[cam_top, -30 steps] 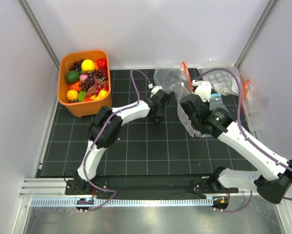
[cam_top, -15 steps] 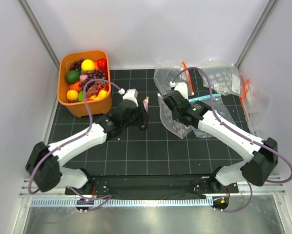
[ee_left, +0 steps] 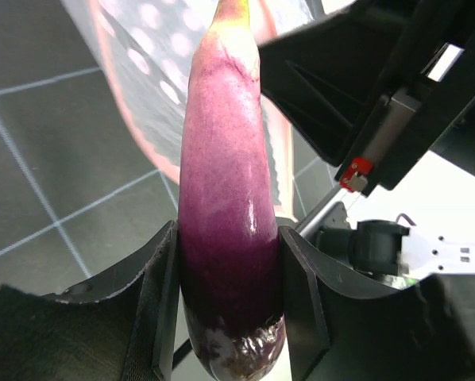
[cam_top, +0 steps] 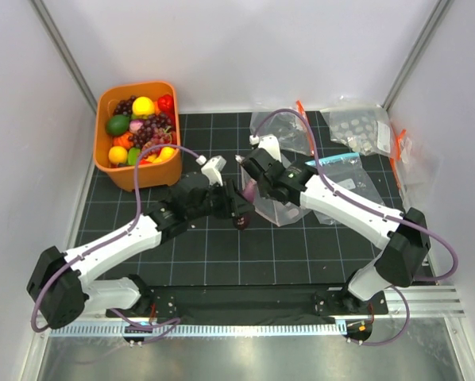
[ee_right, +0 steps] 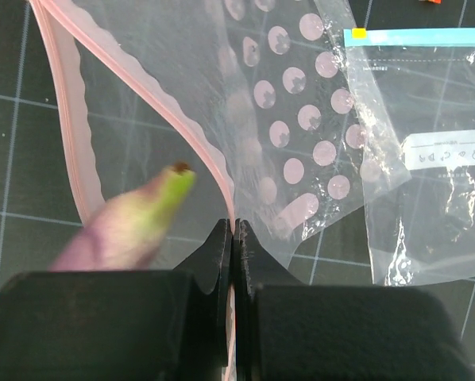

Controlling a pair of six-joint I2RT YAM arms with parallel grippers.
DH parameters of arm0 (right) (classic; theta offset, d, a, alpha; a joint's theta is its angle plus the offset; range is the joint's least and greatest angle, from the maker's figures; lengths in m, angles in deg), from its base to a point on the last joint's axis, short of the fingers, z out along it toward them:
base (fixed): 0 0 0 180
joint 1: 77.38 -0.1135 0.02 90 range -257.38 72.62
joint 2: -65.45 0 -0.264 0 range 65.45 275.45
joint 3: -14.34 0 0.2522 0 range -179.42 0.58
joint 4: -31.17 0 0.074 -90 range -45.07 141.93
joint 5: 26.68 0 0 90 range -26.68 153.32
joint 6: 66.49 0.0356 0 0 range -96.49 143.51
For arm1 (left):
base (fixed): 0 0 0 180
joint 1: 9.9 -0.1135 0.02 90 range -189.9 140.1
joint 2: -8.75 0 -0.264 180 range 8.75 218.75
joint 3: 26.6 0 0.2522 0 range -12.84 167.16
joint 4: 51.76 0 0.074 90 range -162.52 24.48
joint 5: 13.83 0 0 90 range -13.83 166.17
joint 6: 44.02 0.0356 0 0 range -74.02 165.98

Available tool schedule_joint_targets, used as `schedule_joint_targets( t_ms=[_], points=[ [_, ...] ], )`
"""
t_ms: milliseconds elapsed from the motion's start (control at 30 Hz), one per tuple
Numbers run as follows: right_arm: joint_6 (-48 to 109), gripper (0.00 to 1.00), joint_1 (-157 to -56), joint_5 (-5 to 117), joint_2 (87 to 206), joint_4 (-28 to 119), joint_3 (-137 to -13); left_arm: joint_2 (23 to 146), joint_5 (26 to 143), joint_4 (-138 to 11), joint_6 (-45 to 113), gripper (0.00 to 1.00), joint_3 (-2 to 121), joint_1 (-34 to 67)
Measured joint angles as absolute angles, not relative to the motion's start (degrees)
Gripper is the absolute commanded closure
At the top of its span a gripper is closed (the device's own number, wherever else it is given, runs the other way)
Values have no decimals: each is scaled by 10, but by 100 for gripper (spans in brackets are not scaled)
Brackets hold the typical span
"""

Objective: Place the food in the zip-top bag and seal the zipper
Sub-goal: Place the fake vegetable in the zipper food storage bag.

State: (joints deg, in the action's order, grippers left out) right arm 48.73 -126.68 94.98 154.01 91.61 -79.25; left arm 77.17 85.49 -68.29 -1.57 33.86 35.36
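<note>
Mid-table, near centre: left gripper (cam_top: 237,206), jaws clamped on the thick end of a purple eggplant-like food piece (ee_left: 225,198), green tip aimed right.

Just right of it: right gripper (ee_right: 233,238), jaws shut tight on the pink zipper (ee_right: 178,123), lifting one lip of the zip-top bag (cam_top: 281,208). Mouth gaping toward the piece. Green tip between the two pink lips in the right wrist view; cannot tell whether past the edge or only at it.

Farther right: clear bag with blue strip (cam_top: 341,171) flat on the mat; beyond it a dotted bag (cam_top: 357,127) at the far right.

Far left: orange tub (cam_top: 138,178), heaped with the rest of the food (cam_top: 142,127), grapes, lemon, red and green pieces.

Reads as early going: nothing visible inside the bag, first piece at the mouth. Leaves the insert and release, then the seal along the zipper.
</note>
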Motion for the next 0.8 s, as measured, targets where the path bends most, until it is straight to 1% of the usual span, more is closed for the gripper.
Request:
schedule_joint_targets(
  t_ms=[167,333,433,467,533,567,667,700,800],
  points=[
    [491,99,-1279,962,1541,916,-797,799,873,-674,-30,80,339,354],
    [492,99,-1296,985,1542,917,-797,854,871,-690,-30,79,356,354],
    [495,99,-1310,996,1543,917,-797,880,863,-705,-26,73,381,354],
    [496,99,-1314,997,1543,917,-797,886,860,-709,-23,61,391,354],
    [501,99,-1318,997,1543,917,-797,898,849,-719,-15,42,416,354],
    [503,99,-1320,997,1543,917,-797,903,845,-726,-12,25,426,354],
    [511,99,-1321,1002,1532,916,-787,916,825,-744,-2,12,453,349],
    [515,99,-1319,1003,1526,913,-781,917,822,-745,-1,9,456,349],
    [527,99,-1319,1000,1496,905,-749,915,817,-749,0,7,457,351]
  ],
)
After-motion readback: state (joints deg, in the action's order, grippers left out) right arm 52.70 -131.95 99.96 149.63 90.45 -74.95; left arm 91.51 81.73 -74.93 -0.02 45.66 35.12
